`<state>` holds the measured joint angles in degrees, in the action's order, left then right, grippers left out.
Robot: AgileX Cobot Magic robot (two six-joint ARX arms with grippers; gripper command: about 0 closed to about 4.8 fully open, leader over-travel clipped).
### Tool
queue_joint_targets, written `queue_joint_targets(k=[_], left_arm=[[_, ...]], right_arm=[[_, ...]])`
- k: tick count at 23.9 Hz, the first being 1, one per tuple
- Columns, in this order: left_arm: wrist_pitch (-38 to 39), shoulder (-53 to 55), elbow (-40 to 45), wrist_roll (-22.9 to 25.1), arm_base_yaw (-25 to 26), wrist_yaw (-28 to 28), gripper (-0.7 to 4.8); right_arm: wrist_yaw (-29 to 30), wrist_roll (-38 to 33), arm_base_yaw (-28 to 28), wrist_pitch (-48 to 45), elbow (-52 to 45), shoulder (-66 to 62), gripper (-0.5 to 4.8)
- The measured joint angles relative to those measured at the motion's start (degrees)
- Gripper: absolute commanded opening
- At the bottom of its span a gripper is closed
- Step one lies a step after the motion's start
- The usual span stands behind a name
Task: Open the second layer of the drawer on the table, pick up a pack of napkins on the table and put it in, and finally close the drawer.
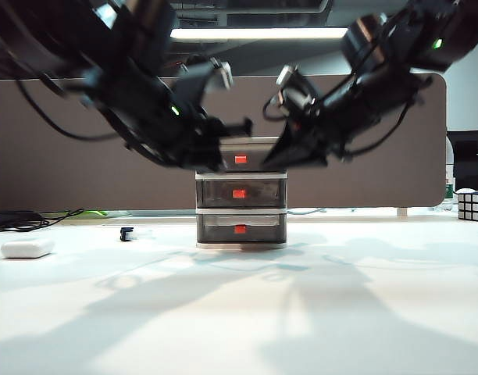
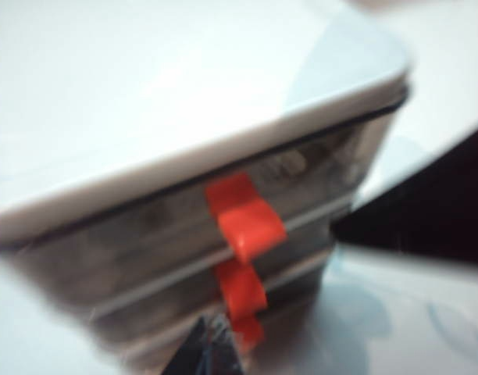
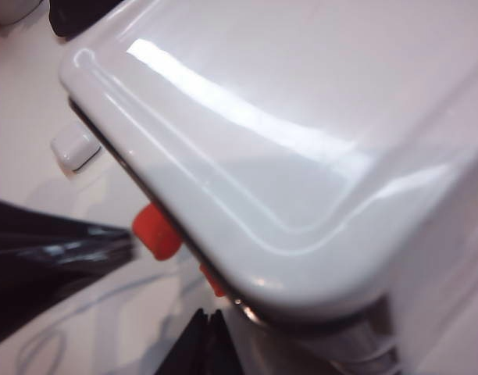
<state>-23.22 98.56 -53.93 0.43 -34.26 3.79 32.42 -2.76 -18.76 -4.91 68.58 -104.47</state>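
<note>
Drawer (image 1: 240, 192) with 3 smoky trays stands mid-table, all shut; left gripper (image 1: 240, 125) pressed together and right gripper (image 1: 274, 158), jaws seemingly together, flank its top; second layer (image 1: 240, 190) likely slides lightly if hooked by its small red handle (image 1: 239, 193).

You see a bright overhead strip lamp (image 1: 258, 33) casting soft arm shadows on the white tabletop (image 1: 239, 312); both wrist views are blurred, with glare on the glossy white cabinet top (image 3: 301, 117).

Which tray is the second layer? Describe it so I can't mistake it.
Find the drawer, the white cabinet at mid-table before the partition. It holds three stacked smoky grey trays with red handles. The second layer is the middle tray, with one tray above and one below.
</note>
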Motion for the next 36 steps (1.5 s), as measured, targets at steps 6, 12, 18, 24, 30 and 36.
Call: queue_joint_targets(k=[6,12,18,24,30,36], left_arm=[[3.06,-19.91,15.1,0.0,0.0,0.98,-0.06],[14.73,-45.9,24.92,-0.02,-0.07,2.89,-0.06],[27.87,-71.76,31.76,-2.12,-0.79,6.58,-0.06],[34.07,-93.15,38.36,-6.1,-0.83,7.02,-0.06],[38.45,-97.9,41.51,-9.55,-1.51,8.0,-0.06],[37.22,-98.33,44.28,-10.19,-1.49,12.61,-0.06]], right_arm=[[-1.97,4.46,0.04,-0.5,-1.66,13.38,-0.05],[-4.02,5.2,0.0,1.4,-14.71,32.04,-0.04],[-8.72,5.22,-0.02,2.47,-32.15,56.48,-0.04],[-12.02,4.48,-0.07,6.82,-43.25,75.14,-0.05],[-16.0,3.17,-0.24,13.68,-50.82,92.26,-0.04],[-21.35,2.05,-0.33,17.51,-56.5,103.84,-0.04]])
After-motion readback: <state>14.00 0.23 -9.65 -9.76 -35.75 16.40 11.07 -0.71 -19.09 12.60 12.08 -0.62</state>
